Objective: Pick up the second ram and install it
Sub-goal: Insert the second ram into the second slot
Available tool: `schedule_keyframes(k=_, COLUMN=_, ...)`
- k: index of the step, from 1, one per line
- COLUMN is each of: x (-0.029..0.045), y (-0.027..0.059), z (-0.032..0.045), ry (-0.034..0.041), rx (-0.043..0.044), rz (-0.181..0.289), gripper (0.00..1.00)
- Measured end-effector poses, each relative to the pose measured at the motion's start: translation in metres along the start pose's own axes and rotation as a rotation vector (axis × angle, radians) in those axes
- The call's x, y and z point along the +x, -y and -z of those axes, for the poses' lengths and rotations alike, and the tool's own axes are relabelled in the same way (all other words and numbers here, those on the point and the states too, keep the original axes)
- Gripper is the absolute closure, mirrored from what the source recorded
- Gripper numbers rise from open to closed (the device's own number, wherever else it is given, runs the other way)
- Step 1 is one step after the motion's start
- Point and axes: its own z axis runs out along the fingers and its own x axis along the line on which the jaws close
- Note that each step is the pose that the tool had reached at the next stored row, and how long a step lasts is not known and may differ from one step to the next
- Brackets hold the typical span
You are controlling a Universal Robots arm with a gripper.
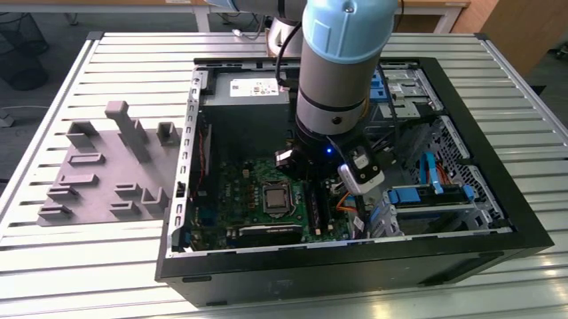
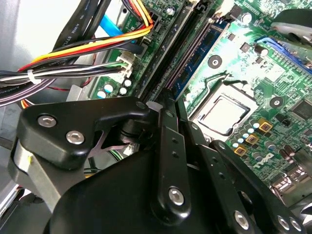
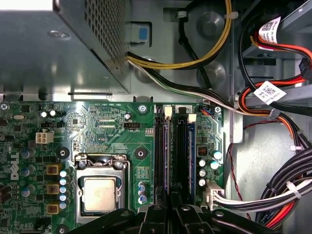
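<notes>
Second ram (image 2: 204,51) beside slot rails (image 3: 158,146), cables (image 3: 273,195) near

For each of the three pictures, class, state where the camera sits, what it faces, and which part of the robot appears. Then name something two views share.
Exterior view: off the arm, above the table, facing the open computer case; the arm shows.
First wrist view: on the arm, facing the motherboard; gripper linkage shows.
Second wrist view: on the arm, close behind the gripper, facing the slot rails.
Shared: the processor socket, in both wrist views.

Matt black plastic gripper (image 2: 170,146), glossy green motherboard (image 3: 107,131), ribbed bare-metal table (image 1: 116,66), grey plastic fixture (image 1: 106,173).
</notes>
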Motion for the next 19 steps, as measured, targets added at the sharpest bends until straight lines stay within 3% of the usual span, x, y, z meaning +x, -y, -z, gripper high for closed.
schedule_keyframes(k=6, x=-0.0009, y=0.0017, z=0.0001, ry=-0.0065, rx=0.0001, rz=0.0, gripper=0.86)
schedule_keyframes(k=19, x=-0.0023, y=0.0018, z=0.0001, ry=-0.007, rx=0.0002, rz=-0.001, gripper=0.86)
